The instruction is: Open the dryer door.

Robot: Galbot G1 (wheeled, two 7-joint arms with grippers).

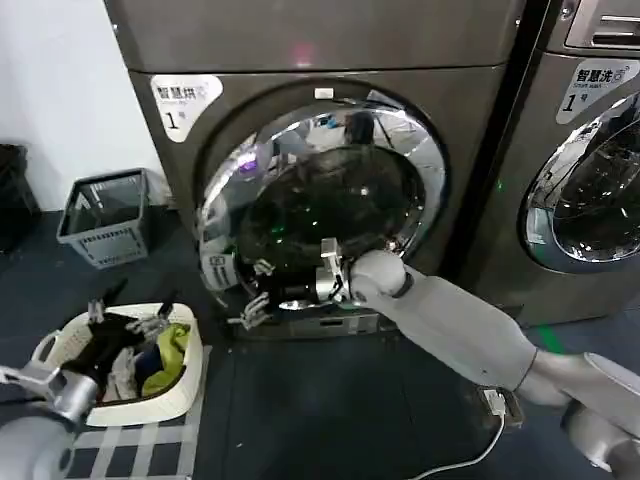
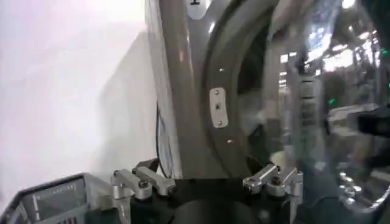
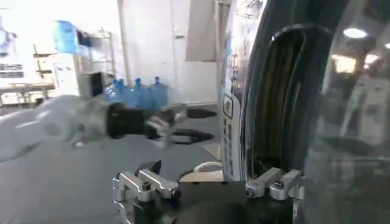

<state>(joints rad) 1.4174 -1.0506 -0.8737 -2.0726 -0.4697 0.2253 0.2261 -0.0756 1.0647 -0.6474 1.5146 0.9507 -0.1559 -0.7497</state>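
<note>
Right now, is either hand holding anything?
Nothing visibly held: right hand sits open at the chrome-ringed dark glass dryer door's lower rim; left hand is open.

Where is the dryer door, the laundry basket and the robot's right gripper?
dryer door point(image 1: 400, 140), head view, chrome ring.
laundry basket point(image 1: 190, 385), head view, white rim.
right gripper point(image 1: 262, 300), head view, between its fingertips.

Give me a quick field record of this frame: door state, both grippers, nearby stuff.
dryer door: ajar, chrome ring swung a little off the machine front
right gripper: at the door's lower edge, fingers open
left gripper: low at the robot's left, over the laundry basket, fingers open
grey crate: on floor left of the dryer
neighbouring machine: right of the dryer, door shut
</note>
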